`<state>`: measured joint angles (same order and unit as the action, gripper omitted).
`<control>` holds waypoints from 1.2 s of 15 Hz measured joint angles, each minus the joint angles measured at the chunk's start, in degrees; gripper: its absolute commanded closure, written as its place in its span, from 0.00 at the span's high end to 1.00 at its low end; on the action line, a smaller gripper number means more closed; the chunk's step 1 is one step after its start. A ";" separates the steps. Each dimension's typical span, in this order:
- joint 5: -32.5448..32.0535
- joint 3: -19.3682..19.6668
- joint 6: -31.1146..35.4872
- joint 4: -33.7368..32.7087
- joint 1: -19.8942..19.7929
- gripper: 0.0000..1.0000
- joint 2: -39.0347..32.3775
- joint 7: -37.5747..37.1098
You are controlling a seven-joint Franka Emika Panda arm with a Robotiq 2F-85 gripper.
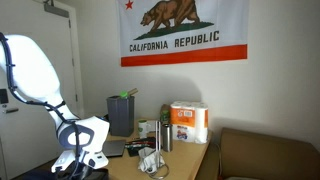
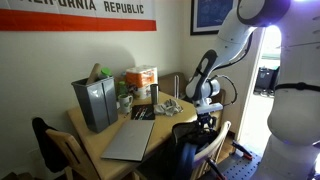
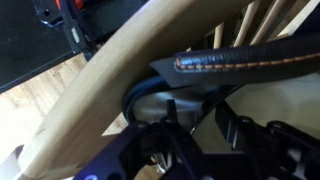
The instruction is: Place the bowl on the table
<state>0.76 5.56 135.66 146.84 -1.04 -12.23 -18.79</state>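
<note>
Here, the claw [image 2: 207, 123] hangs beside a curved pale wooden chairback [image 3: 100, 90]; its grip is unclear.

Tan table [image 2: 88, 143], white-and-orange paper-towel pack [image 1: 188, 122]

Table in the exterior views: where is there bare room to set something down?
Bare wood shows on the light tan wooden table at the near corner, between the grey upright bin and the flat grey panel. The wall end, around the white paper-towel pack and tall steel cup, is crowded.
</note>
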 measured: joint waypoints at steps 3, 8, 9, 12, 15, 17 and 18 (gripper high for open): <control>-1.10 0.01 1.37 -0.02 0.51 0.08 -0.07 -1.74; -3.43 0.03 3.50 -1.07 0.94 0.07 0.08 -4.20; -3.82 0.02 3.53 -1.55 1.09 0.06 0.29 -4.20; -4.14 -0.17 3.52 -3.19 1.66 0.07 1.65 -4.20; -4.14 -0.95 3.20 -4.43 1.94 0.07 4.14 -3.98; -3.96 -1.96 2.99 -4.83 2.15 0.06 6.54 -3.28; -3.61 -2.54 2.84 -5.05 2.28 0.06 7.93 -2.53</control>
<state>-2.85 3.02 138.50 141.79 1.24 -4.30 -21.33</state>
